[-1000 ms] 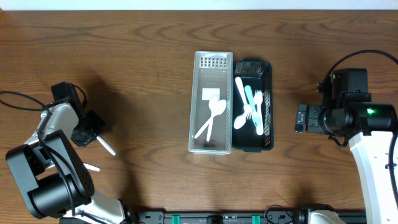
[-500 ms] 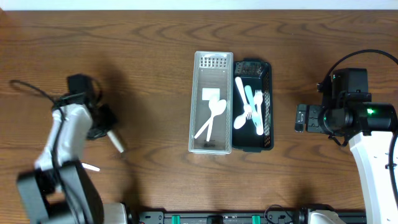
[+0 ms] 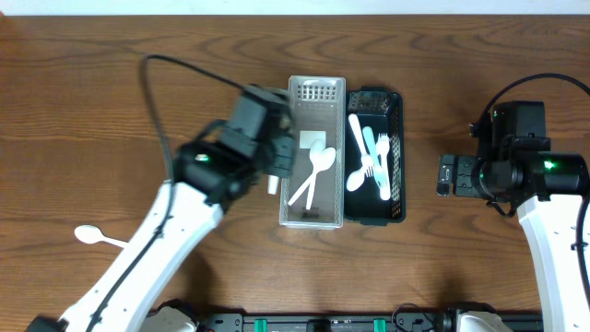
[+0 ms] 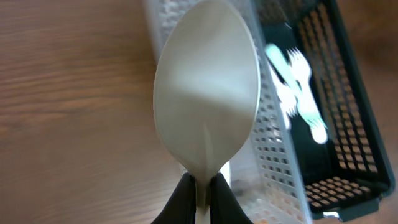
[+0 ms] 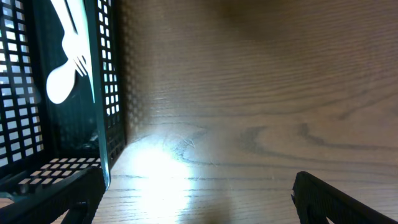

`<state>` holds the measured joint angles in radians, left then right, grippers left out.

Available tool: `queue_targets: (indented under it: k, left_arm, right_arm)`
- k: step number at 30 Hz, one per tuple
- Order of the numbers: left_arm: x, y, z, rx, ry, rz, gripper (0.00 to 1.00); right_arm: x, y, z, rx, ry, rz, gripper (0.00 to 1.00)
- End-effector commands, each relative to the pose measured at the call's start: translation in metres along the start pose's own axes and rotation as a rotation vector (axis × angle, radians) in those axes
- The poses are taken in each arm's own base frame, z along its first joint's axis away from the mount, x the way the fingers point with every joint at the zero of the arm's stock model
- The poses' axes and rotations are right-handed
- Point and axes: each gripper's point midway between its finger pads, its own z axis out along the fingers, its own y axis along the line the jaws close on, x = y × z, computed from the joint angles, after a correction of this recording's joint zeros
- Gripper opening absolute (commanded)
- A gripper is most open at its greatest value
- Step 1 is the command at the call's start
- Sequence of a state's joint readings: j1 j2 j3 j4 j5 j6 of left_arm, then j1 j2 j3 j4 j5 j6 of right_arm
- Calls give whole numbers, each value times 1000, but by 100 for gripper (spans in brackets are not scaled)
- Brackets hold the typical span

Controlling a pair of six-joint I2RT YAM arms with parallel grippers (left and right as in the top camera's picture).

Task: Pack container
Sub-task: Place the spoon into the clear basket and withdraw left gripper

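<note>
My left gripper [image 3: 276, 171] is shut on a white plastic spoon [image 4: 207, 93], held at the left wall of the clear container [image 3: 312, 88]. In the left wrist view the spoon's bowl fills the frame, with the jaws [image 4: 203, 194] pinching its handle. The clear container holds two white spoons [image 3: 316, 171]. The black basket [image 3: 398, 148] beside it holds white and pale blue forks and spoons [image 3: 369, 161]. My right gripper [image 3: 446, 175] is open and empty, right of the basket; its wrist view [image 5: 199, 193] shows bare wood and the basket's wall [image 5: 112, 93].
Another white spoon [image 3: 97, 236] lies on the table at the front left. A black cable [image 3: 175, 78] arcs over the left arm. The table is brown wood.
My left arm has swung from the far left of the table to the clear container, carrying the spoon. A white spoon is now uncovered at the front left. The right arm has not moved.
</note>
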<state>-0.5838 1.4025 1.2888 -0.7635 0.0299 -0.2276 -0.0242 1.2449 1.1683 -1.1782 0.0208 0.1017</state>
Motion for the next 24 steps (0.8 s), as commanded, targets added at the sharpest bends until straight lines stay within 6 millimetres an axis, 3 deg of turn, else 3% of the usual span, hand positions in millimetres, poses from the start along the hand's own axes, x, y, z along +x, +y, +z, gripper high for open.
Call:
queue_targets:
  k: [1, 7, 12, 17, 20, 24]
  left_arm:
    - [13, -14, 33, -6, 84, 58, 6]
    - [40, -25, 91, -25, 211, 99, 6]
    - [48, -24, 112, -36, 247, 103, 9]
    - [42, -25, 110, -36, 232, 102, 44]
    - [29, -20, 98, -65, 208, 132, 49]
    - [1, 9, 60, -181, 145, 95, 52]
  right_arm:
    - [0, 0, -1, -9, -3, 2, 99]
    - [1, 0, -1, -8, 1, 2, 99]
    - [3, -1, -1, -7, 8, 2, 99]
    - [3, -1, -1, -7, 10, 2, 99]
    - [4, -1, -1, -7, 15, 2, 99]
    - [5, -1, -1, -7, 16, 2, 99]
